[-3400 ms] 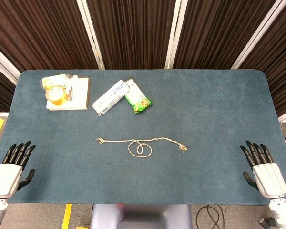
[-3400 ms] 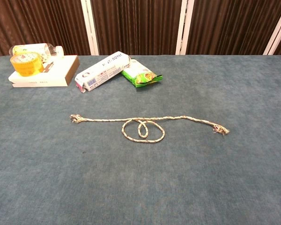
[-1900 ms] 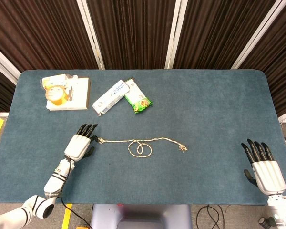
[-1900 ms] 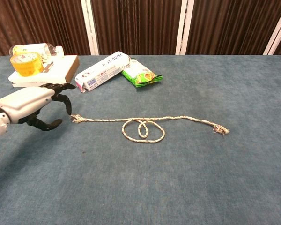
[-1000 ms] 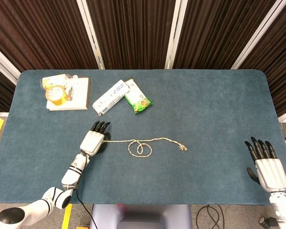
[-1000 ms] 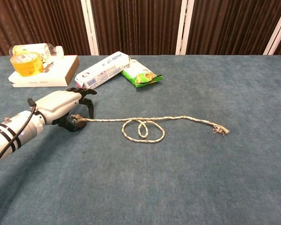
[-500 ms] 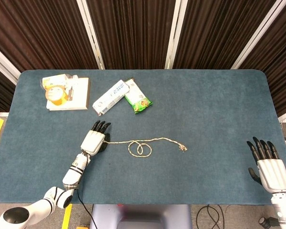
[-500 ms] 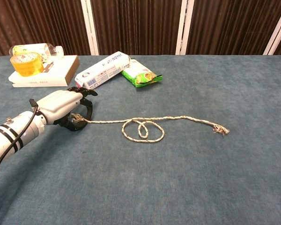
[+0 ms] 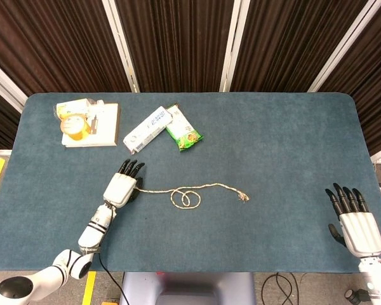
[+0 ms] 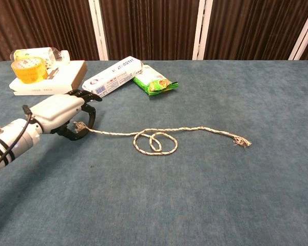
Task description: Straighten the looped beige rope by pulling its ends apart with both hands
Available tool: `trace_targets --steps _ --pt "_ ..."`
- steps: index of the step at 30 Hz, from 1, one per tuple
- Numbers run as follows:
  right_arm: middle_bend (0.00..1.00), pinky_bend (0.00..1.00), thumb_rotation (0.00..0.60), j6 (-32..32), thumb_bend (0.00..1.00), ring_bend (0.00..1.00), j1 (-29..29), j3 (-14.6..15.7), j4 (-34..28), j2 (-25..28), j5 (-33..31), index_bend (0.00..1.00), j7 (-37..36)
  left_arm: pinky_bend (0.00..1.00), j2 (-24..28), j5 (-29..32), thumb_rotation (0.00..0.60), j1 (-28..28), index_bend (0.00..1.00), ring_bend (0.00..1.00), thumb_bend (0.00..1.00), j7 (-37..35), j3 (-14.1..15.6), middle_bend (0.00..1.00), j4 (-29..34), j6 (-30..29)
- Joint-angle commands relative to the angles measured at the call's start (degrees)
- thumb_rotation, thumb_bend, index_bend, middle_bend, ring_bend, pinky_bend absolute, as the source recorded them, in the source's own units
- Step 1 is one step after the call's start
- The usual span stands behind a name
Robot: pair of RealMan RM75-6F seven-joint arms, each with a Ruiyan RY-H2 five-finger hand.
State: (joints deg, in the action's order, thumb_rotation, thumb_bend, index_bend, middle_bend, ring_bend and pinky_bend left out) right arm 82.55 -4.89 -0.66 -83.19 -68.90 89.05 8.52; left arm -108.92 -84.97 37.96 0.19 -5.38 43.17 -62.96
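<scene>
The beige rope lies across the middle of the blue table, with a double loop near its centre and a frayed right end lying free. My left hand sits at the rope's left end and pinches it between thumb and fingers, just above the cloth. My right hand rests at the table's right front corner, far from the rope, with fingers spread and nothing in it. The chest view does not show it.
A white box with a yellow tape roll stands at the back left. A white carton and a green snack packet lie behind the rope. The table's front edge runs close to both arms.
My left hand came in from the front left corner, took hold of the rope's left end and drew it slightly leftward, so the loop shifted left a little. The right hand barely moved.
</scene>
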Motion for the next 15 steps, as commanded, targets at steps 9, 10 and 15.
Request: trace_targets --steps 9,10,15 --pt "0.0 0.0 0.6 -9.1 0.4 0.0 -8.5 -3.9 -1.9 -4.5 -1.3 0.2 3.9 0.06 6.8 -2.0 0.6 -3.1 0.65 0.0 0.45 2.8 1.9 0.11 9.0 -5.3" --pt "0.0 0.0 0.6 -10.2 0.4 0.0 -9.3 -4.2 -2.4 -4.9 -1.9 0.21 4.7 0.06 7.2 -2.0 0.6 -3.3 0.65 0.0 0.45 3.0 1.9 0.11 9.6 -5.5" --pt "0.0 0.0 0.6 -15.5 0.4 0.0 -13.7 -6.6 -3.2 -8.7 -5.5 0.35 9.4 0.06 9.0 -2.1 0.6 -4.0 0.65 0.0 0.45 4.1 2.1 0.11 12.0 -6.5"
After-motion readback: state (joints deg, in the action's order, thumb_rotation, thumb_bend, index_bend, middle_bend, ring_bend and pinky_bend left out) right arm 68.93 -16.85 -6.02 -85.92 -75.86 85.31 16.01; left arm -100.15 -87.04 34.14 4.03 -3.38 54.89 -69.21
